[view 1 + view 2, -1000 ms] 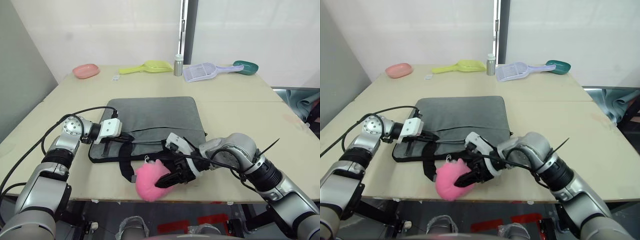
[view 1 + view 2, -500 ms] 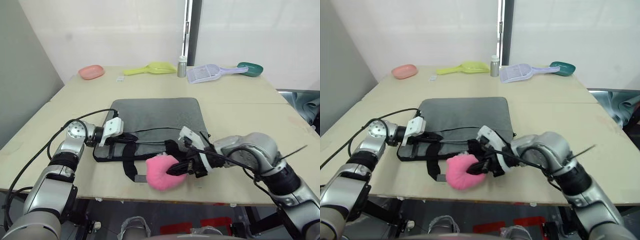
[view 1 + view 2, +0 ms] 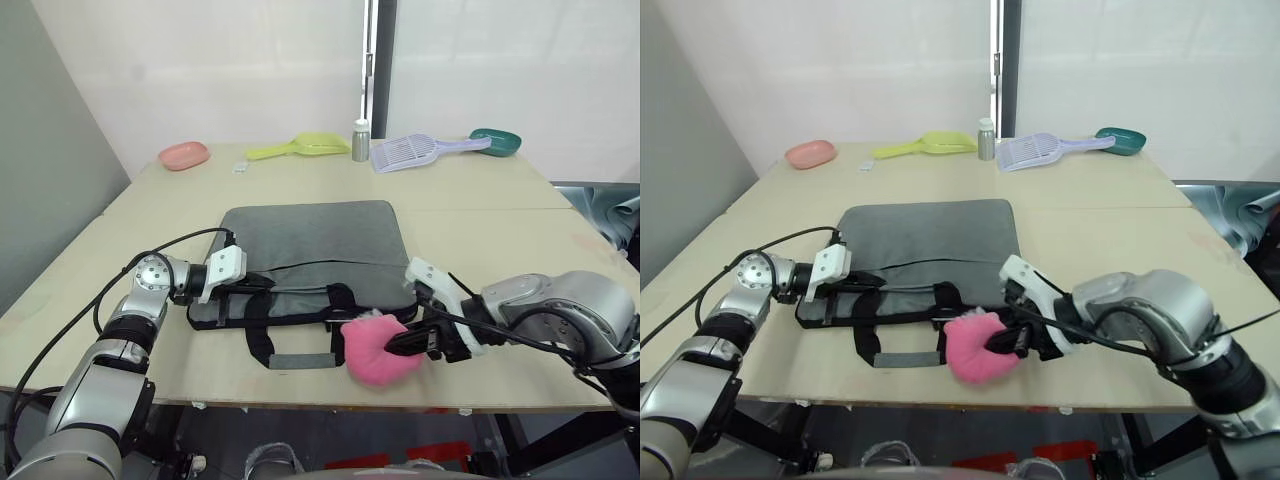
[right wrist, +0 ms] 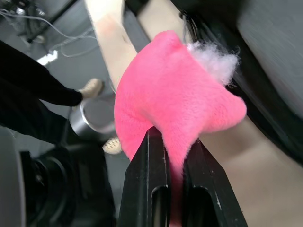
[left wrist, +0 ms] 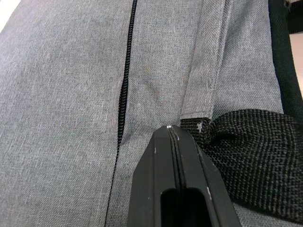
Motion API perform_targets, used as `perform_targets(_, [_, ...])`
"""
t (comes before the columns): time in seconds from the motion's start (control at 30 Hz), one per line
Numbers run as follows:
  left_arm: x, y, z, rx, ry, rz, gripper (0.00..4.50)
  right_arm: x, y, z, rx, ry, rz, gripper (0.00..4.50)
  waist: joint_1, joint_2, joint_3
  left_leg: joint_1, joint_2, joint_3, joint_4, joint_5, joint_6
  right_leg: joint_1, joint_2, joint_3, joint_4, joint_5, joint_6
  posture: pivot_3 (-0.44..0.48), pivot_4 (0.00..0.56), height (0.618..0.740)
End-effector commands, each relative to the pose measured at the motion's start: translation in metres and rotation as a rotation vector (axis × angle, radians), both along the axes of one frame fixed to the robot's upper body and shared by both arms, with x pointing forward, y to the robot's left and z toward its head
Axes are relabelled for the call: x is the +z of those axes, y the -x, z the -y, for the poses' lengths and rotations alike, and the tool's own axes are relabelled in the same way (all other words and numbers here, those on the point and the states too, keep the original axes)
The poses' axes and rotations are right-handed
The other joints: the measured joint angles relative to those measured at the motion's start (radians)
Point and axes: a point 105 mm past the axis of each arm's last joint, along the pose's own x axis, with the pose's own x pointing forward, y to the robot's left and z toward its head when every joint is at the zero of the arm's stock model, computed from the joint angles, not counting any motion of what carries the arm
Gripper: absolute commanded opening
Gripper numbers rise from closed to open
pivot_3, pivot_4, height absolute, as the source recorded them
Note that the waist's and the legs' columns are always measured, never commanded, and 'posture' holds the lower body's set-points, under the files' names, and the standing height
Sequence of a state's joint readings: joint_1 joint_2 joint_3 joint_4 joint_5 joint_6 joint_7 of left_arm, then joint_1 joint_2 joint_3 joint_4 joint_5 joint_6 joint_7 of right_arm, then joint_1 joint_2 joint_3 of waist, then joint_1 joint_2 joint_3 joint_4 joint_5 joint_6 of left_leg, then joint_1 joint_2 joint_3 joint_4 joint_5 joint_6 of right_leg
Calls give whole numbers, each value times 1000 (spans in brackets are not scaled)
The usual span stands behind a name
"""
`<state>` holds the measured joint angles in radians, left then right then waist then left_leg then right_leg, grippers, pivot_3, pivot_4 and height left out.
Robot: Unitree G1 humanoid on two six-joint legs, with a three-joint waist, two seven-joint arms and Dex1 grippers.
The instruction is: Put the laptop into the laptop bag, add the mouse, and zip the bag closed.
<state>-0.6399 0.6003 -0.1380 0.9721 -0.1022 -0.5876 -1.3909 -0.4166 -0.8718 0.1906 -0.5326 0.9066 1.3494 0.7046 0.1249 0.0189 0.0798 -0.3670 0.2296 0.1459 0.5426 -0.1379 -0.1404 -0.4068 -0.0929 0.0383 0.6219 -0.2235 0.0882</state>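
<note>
The laptop bag (image 3: 315, 250) lies flat on the table (image 3: 520, 230), grey side up, its black strap handles (image 3: 300, 335) spilling toward the near edge. My left gripper (image 5: 170, 130) rests on the bag near its left end, fingers pressed flat together with nothing between them, the tips touching the grey fabric just beside the black zipper (image 5: 125, 90) and right at the spot where a handle strap is sewn on. Whether the zipper is fully closed along its length I cannot tell from here; the stretch in my left wrist view looks shut.

My right gripper (image 4: 173, 142) is clamped on a pink plush (image 3: 375, 347), pinching a fold of its fuzzy fabric between the two black fingers (image 4: 151, 189). The plush is near the front edge of the table, just beside the bag's near right corner, and a tuft of white fluff shows on it in the right wrist view. It is held up off the tabletop.

Along the far edge of the table stand a pink dish (image 3: 184, 155), a yellow scoop (image 3: 300, 148), a small grey bottle (image 3: 360, 140), a lavender slotted scoop (image 3: 415, 152) and a teal dish (image 3: 497, 141), all well apart from the bag.

In the right wrist view a person's dark-clad leg and pale shoe (image 4: 90, 90) show on the floor beyond the table edge.
</note>
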Motion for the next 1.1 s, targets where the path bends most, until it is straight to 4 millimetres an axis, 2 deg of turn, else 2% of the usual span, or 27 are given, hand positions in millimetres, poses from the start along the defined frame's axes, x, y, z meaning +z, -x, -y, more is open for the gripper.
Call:
perform_targets(0.03, [-81, 52, -21, -3, -200, -349, 0, 4, 5, 19, 31, 87, 76, 9, 0, 1, -1, 0, 0, 0, -1, 0, 0, 0, 0, 0, -1, 0, 0, 0, 150, 740])
perform_targets(0.2, [-79, 49, -17, -14, -194, -341, 0, -6, -5, 57, -14, 234, 113, 9, -6, 3, -2, 0, -1, 1, -7, 0, 0, 0, 0, 1, -8, -1, 2, 0, 150, 740])
perform_targets(0.33, [-76, 49, -14, -28, -188, -337, 0, -12, -27, 94, -66, 378, 196, 9, -12, 3, -2, -1, -2, 2, -7, 0, 1, -2, -1, 3, -11, -2, 4, 0, 150, 740])
perform_targets(0.43, [-75, 49, -12, -40, -184, -335, 0, -10, -53, 122, -111, 501, 294, 9, -19, 2, -3, -1, -5, 3, -7, -1, 1, -4, -2, 6, -12, -3, 5, 0, 150, 740])
perform_targets(0.57, [-73, 50, -11, -45, -175, -336, 0, -7, -67, 138, -70, 588, 342, 9, -24, 2, -3, -2, -8, 4, -7, -1, 2, -5, -3, 10, -12, -4, 6, 0, 150, 740])
perform_targets(0.73, [-71, 51, -9, -50, -163, -332, 0, -1, -91, 145, 6, 681, 419, 9, -27, 2, -3, -2, -8, 6, -7, -1, 3, -4, -3, 11, -11, -4, 6, 0, 150, 740])
perform_targets(0.87, [-69, 53, -7, -52, -153, -336, 0, 6, -124, 148, 55, 794, 538, 9, -31, 1, -3, -2, -8, 9, -7, -1, 5, -4, -3, 12, -11, -3, 5, 0, 150, 740])
perform_targets(0.97, [-69, 55, -5, -55, -148, -339, 0, 14, -155, 126, 73, 812, 657, 9, -35, 2, -3, -2, -7, 11, -6, -1, 6, -4, -3, 12, -10, -2, 3, 0, 150, 740])
perform_targets(1.1, [-69, 57, -2, -57, -140, -340, 0, 14, -176, 84, 161, 786, 757, 9, -31, 2, -4, -2, -6, 12, -6, -1, 7, -4, -3, 12, -8, 3, -4, 0, 150, 740])
